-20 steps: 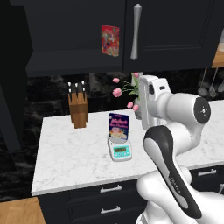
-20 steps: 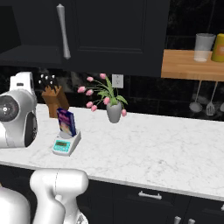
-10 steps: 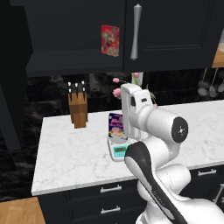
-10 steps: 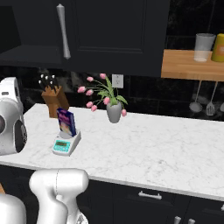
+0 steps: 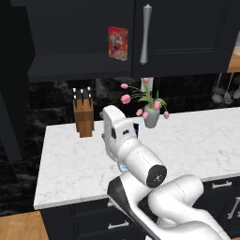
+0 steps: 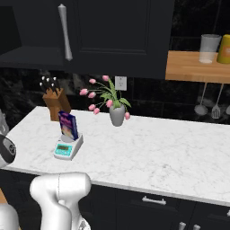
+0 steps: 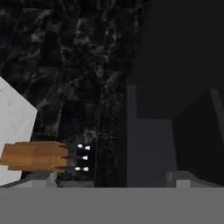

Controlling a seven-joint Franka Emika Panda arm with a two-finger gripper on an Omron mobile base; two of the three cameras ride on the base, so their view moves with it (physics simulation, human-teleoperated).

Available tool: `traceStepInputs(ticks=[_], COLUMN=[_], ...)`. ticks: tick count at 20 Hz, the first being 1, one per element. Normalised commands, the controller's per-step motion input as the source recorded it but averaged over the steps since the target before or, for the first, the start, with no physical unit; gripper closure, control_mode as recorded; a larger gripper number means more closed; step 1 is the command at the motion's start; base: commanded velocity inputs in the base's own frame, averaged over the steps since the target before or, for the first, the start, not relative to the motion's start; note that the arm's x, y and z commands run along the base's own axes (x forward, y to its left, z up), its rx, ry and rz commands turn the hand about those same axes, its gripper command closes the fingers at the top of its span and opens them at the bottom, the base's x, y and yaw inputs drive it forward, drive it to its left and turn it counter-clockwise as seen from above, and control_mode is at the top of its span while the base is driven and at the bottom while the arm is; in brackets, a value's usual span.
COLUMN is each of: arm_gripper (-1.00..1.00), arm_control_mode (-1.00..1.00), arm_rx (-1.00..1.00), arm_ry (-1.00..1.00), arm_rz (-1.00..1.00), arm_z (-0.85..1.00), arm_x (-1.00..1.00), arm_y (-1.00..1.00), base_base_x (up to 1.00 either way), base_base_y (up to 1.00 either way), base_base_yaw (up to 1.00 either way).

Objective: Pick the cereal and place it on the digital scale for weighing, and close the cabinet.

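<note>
A: Where is the cereal (image 6: 68, 125)?

B: It stands up on the digital scale (image 6: 68, 148), on the white tabletop (image 6: 161, 152), near the knife block (image 6: 56, 101).

A: And the cabinet (image 5: 183, 37)?

B: The door with the silver handle (image 5: 146, 34) looks shut. The left side is open, and a red cereal box (image 5: 118, 43) sits on the shelf.

A: Are the jaws holding anything?

B: No. The two tips (image 7: 46, 179) are wide apart with nothing between them. The hand points at the dark wall and the knife block.

A: What else is there?

B: Pink flowers in a grey vase (image 6: 117, 114).
</note>
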Motion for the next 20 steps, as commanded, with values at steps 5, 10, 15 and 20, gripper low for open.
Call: traceStepInputs(ticks=[5, 10, 15, 20], arm_gripper=[-1.00, -1.00, -1.00, -1.00], arm_control_mode=[-1.00, -1.00, -1.00, -1.00], arm_rx=[0.05, -0.05, -0.01, 0.01], arm_ry=[-0.14, -0.25, -0.36, -0.34], arm_rz=[0.00, 0.00, -0.02, -0.04], arm_z=[-0.31, -0.12, 0.00, -0.04], arm_x=[0.00, 0.00, -0.23, -0.34], arm_y=[0.83, 0.81, 0.69, 0.59], base_base_x=[0.00, 0.00, 0.00, 0.00], base_base_y=[0.00, 0.00, 0.00, 0.00], base_base_yaw=[0.00, 0.00, 0.00, 0.00])
